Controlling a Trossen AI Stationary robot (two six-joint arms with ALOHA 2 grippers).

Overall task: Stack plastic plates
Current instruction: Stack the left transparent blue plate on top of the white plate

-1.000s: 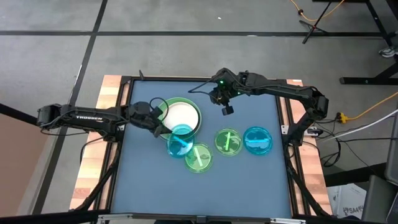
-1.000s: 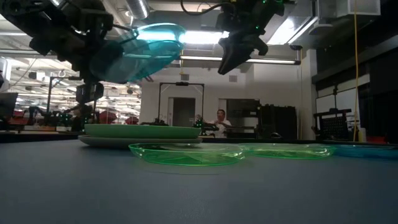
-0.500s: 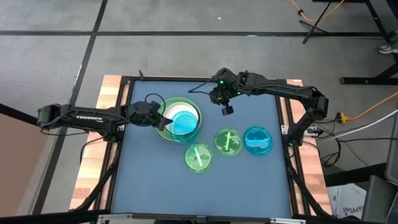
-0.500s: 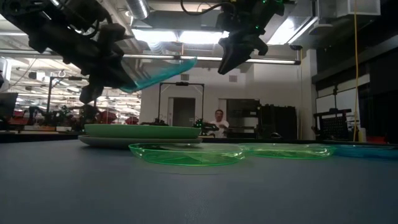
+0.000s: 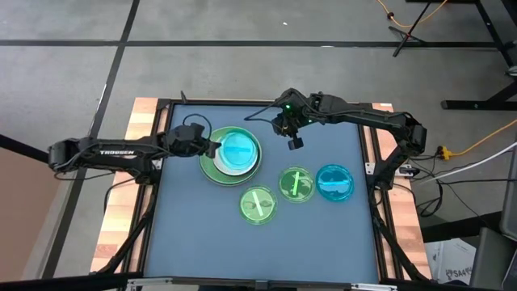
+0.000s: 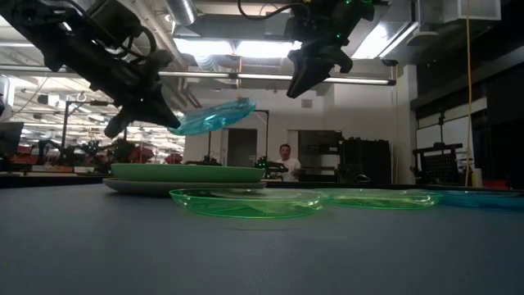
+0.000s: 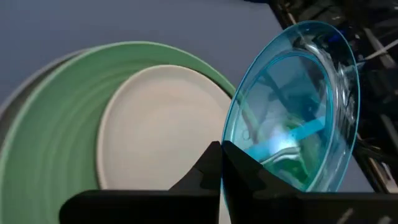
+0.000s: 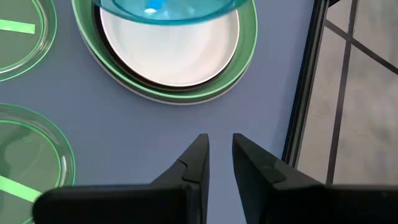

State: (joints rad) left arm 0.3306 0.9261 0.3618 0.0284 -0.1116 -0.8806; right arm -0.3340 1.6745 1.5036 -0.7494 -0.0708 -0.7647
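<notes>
A stack of plates (image 5: 212, 167) lies on the table: grey at the bottom, then light green, black, and white (image 8: 168, 50) on top. My left gripper (image 5: 213, 148) is shut on a small translucent blue plate (image 5: 239, 149) and holds it above the stack. Two small green plates (image 5: 258, 204) (image 5: 296, 183) and a second blue plate (image 5: 334, 183) lie flat on the mat to the right. My right gripper (image 5: 296, 143) hovers beyond the stack's right side, high over the mat, fingers slightly apart and touching nothing. My left gripper pinches the blue plate's rim (image 7: 227, 152) between its two fingers (image 7: 210, 163), one above the rim and one below. It comes from the table's left, roughly level. The plate is lifted clear above the white plate, slightly tilted, its free edge (image 6: 246, 105) higher than the held one.
The dark mat has free room along its near side (image 5: 242, 250) and in its left near corner. A raised black frame (image 8: 306, 81) borders the mat. In the low view a person (image 6: 288, 158) sits far off in the room behind.
My left gripper has carried the blue plate toward the table's far edge, from over the stack's near right rim to above the white plate. The plate has come lower and from steeply tilted to nearly level. The right arm has kept still.
</notes>
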